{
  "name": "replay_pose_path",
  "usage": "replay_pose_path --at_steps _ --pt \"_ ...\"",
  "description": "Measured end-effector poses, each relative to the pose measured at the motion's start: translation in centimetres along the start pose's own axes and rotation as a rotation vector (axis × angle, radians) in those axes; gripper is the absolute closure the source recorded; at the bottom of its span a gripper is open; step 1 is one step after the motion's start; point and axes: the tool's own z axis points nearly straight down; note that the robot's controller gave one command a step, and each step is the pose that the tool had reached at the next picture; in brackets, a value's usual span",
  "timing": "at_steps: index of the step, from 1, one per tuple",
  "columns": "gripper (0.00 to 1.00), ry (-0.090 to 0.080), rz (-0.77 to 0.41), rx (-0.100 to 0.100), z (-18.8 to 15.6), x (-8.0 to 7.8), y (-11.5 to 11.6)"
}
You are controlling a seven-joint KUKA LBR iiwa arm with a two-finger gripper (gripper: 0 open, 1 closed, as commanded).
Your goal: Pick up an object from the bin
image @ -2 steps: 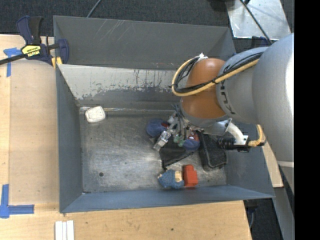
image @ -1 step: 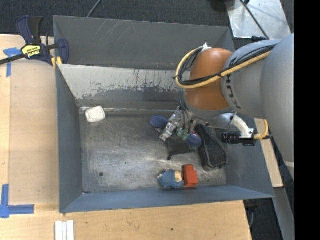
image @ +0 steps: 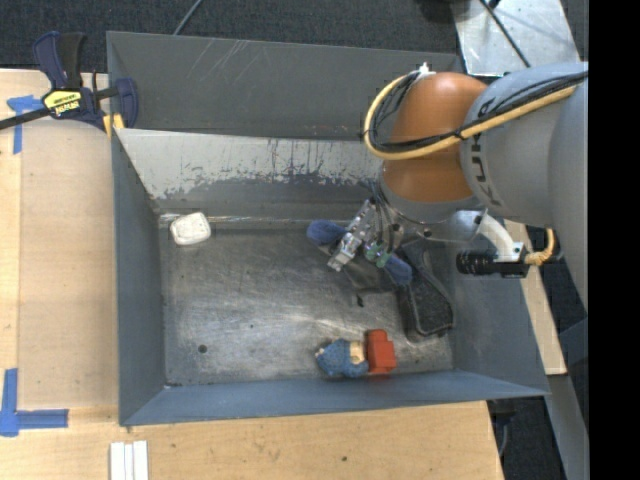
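Observation:
My gripper hangs low over the back right part of the bin floor, under the arm's wrist. A blue rounded thing lies right at its left side, and more blue shows just right of it; whether it is held I cannot tell. A black flat-handled thing lies on the floor just right of and below the gripper, partly under the arm. A small blue and red toy-like thing rests near the front wall, below the gripper.
A white rounded lump lies alone in the back left corner. The arm with its orange cover and cables reaches over the bin's right side and hides the floor there.

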Motion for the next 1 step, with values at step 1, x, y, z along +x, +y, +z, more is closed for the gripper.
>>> replay_pose_path --at_steps 1 --pt "1.00 0.000 -0.003 0.000 -4.21 -0.22 0.05"
